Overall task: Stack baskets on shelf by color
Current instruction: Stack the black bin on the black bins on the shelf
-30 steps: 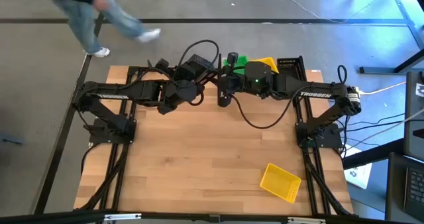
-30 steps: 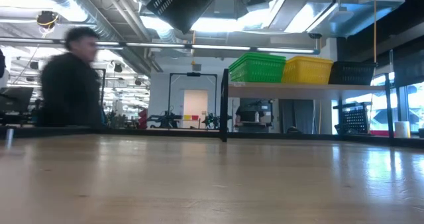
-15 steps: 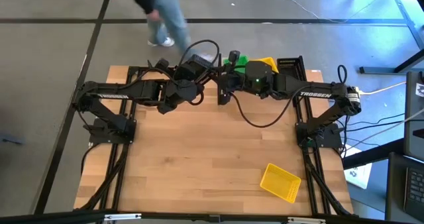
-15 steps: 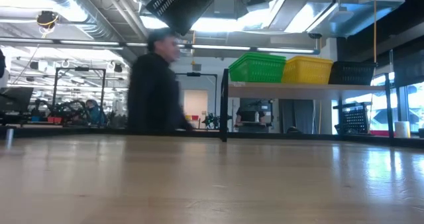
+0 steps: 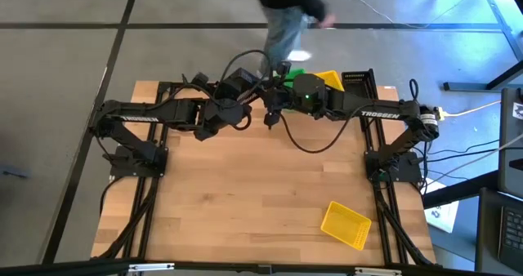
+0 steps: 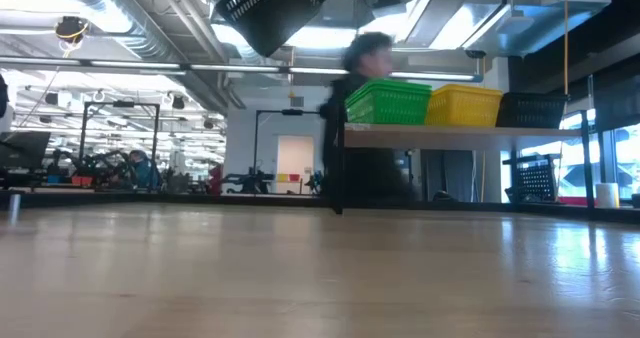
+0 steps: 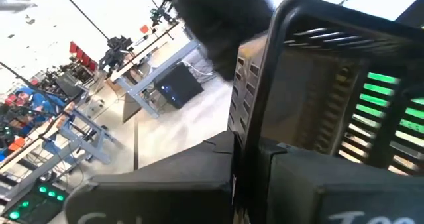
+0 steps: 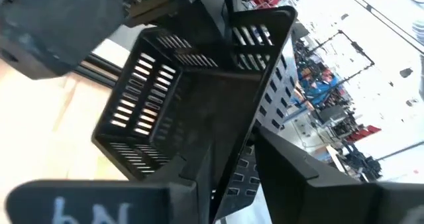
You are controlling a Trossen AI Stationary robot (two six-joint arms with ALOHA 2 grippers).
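A black basket (image 6: 268, 8) hangs tilted, high above the table's far middle, between both arms. My left gripper (image 5: 243, 91) is shut on it. My right gripper (image 5: 268, 117) reaches in from the right and is closing on the rim of another wall. On the shelf (image 6: 450, 131) at the far edge stand green baskets (image 6: 388, 103), yellow baskets (image 6: 465, 106) and black baskets (image 6: 540, 108), resting on their bases. One yellow basket (image 5: 346, 224) lies on the tabletop near the right front. My left gripper (image 7: 248, 177) pinches the black basket's wall at its rim (image 7: 255, 118), one finger on each side of the wall. The basket is lifted clear and tilted. My right gripper (image 8: 228, 184) has the rim of a side wall (image 8: 232, 151) between its two fingers, which are not yet shut on it; the basket's open side (image 8: 179, 105) faces this wrist.
A person (image 5: 286, 6) walks on the floor just beyond the table's far edge, behind the shelf in the low view (image 6: 365, 128). Another black basket (image 6: 535, 178) shows below shelf level at the right. Bare wood (image 5: 245, 194) covers the table's middle and near part.
My right gripper has hardly moved and is still at the black basket that my left gripper holds aloft. The person has walked from left to right behind the table's far edge.
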